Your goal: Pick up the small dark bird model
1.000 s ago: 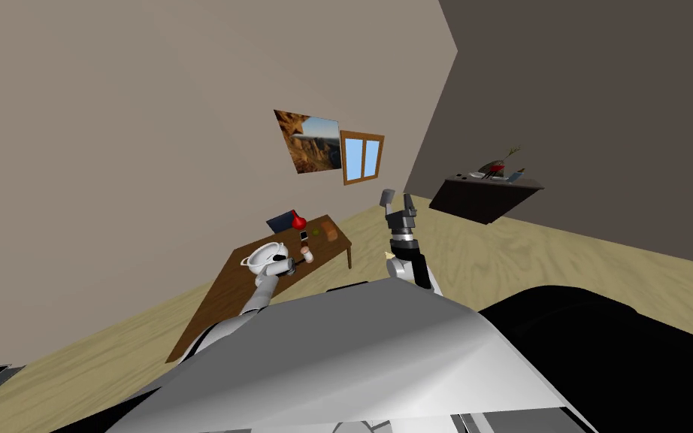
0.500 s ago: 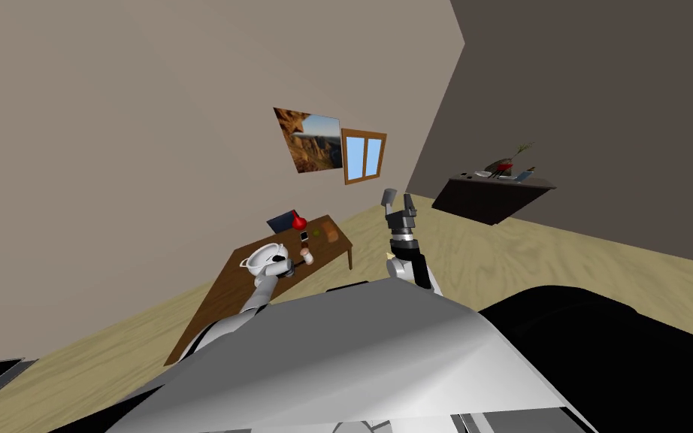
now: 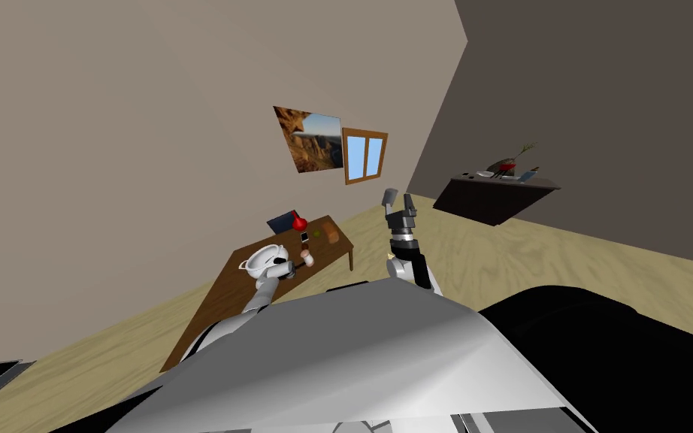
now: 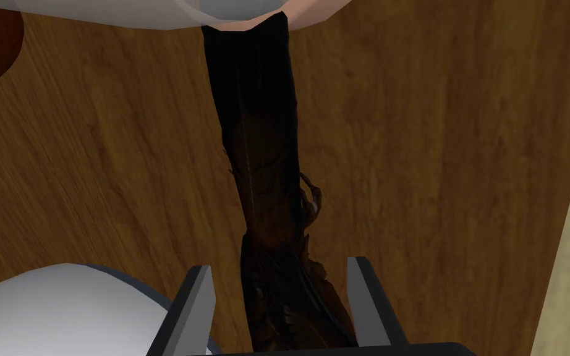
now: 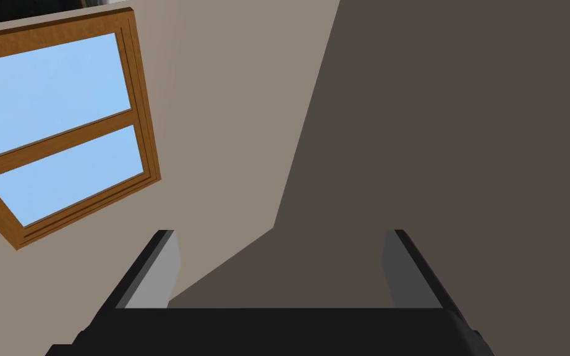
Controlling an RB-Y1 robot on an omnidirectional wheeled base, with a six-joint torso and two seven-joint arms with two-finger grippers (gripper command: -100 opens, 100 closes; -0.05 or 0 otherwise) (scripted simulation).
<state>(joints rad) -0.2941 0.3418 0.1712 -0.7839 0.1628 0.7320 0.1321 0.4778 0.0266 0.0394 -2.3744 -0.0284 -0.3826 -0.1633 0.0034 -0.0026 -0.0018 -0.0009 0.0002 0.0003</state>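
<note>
The small dark bird model (image 4: 265,185) lies long and thin on the brown wooden table (image 4: 432,154). Its near end sits between the fingers of my left gripper (image 4: 282,278), which are drawn in narrower than open but not shut against its sides. The bird's far end shows in front of a white and pinkish object at the edge of the left wrist view. In the head view the left gripper (image 3: 286,267) hangs over the table (image 3: 225,301), beside a white bowl (image 3: 264,258). My right gripper (image 3: 398,199) is raised off the table's right end, open (image 5: 280,253) and holding nothing.
Close to the left gripper is the white bowl (image 4: 61,303). A pinkish item (image 3: 307,256), a red vase (image 3: 301,222), a dark flat item and a brown block stand at the table's far end. A dark cabinet (image 3: 495,197) stands against the right wall.
The whole head view has shifted slightly, so I have moved a little. Both arms keep the same pose.
</note>
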